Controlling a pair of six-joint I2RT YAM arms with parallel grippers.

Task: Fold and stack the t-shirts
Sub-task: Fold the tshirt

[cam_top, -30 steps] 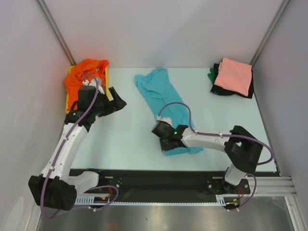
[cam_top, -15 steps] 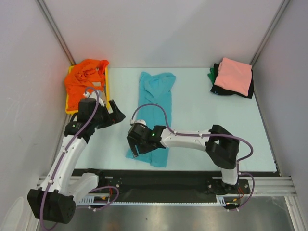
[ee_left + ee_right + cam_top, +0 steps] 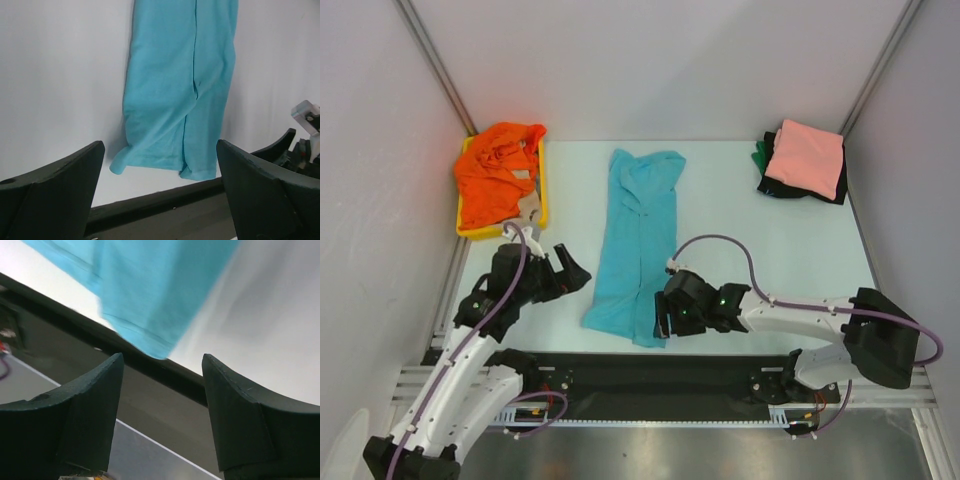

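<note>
Turquoise t-shirt (image 3: 635, 250) lies lengthwise on the table (image 3: 800, 250), folded narrow, hem near the front edge; left gripper (image 3: 572, 272) and right gripper (image 3: 663, 314) flank the hem, both spread (nothing held in either); a one-layer pinch there would likely undo the fold.

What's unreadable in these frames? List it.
- Top view: salmon pink t-shirt covers the stack; only edges of black t-shirt and green t-shirt show, count beneath hidden.
- Top view: orange t-shirt hides most of the yellow tray.
- Left wrist: turquoise t-shirt cut off by the top edge.
- Right wrist: only its blurred hem corner shows; the rest is out of frame.
</note>
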